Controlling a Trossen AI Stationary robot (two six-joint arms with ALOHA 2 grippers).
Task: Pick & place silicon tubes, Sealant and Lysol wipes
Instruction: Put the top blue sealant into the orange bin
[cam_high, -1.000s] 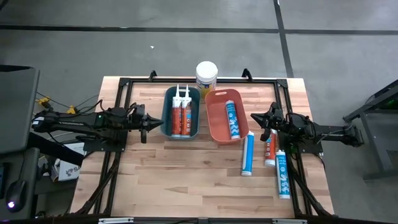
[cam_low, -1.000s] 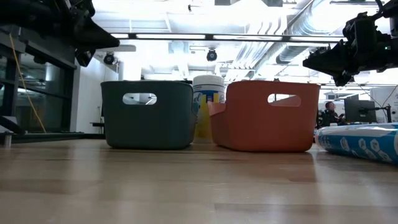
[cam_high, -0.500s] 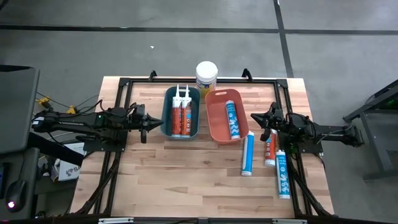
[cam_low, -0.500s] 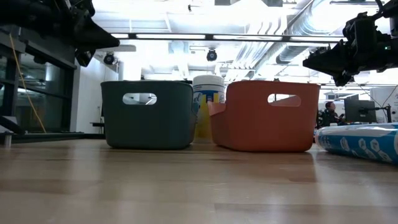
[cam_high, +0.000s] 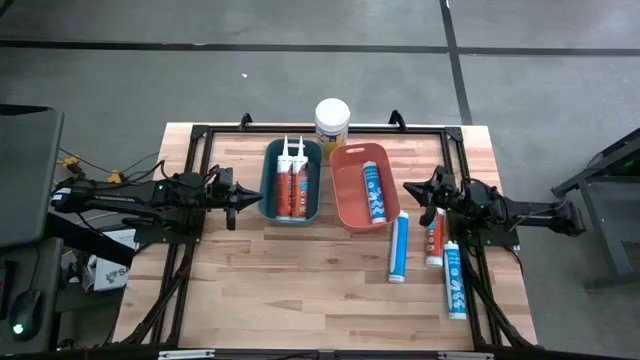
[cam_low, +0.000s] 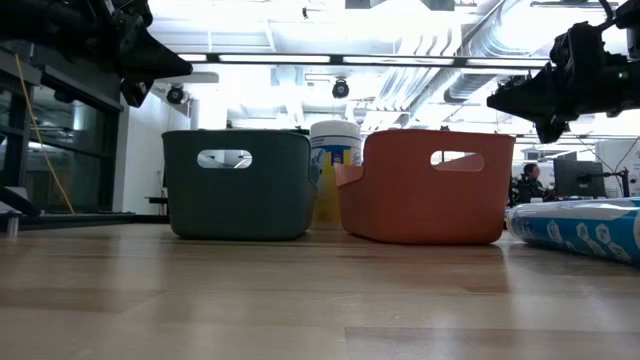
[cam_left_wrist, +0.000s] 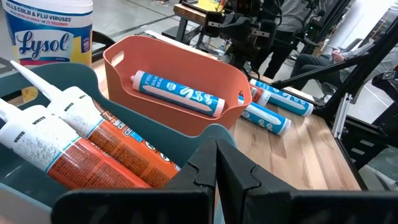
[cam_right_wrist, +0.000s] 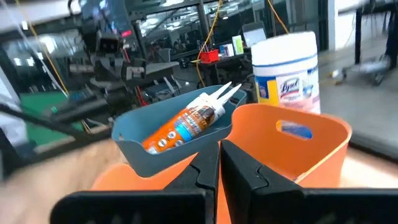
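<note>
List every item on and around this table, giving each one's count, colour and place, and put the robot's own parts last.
Teal plastic bin: one, left of table centre.
Orange-labelled sealant tubes with white nozzles: two, inside the teal bin.
Salmon-orange plastic bin: one, beside the teal bin's right.
Blue-and-white tube: one, lying in the orange bin.
Loose tubes: three, two blue-and-white and one orange-labelled, on the wood right of the orange bin.
Lysol wipes canister: one, white lid, yellow label, behind the bins.
Left claw: shut, beside the teal bin.
Right claw: shut, above the loose tubes.

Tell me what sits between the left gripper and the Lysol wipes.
The teal bin with two tubes lies partly between the shut left gripper and the Lysol wipes, which stand behind the bins.
</note>
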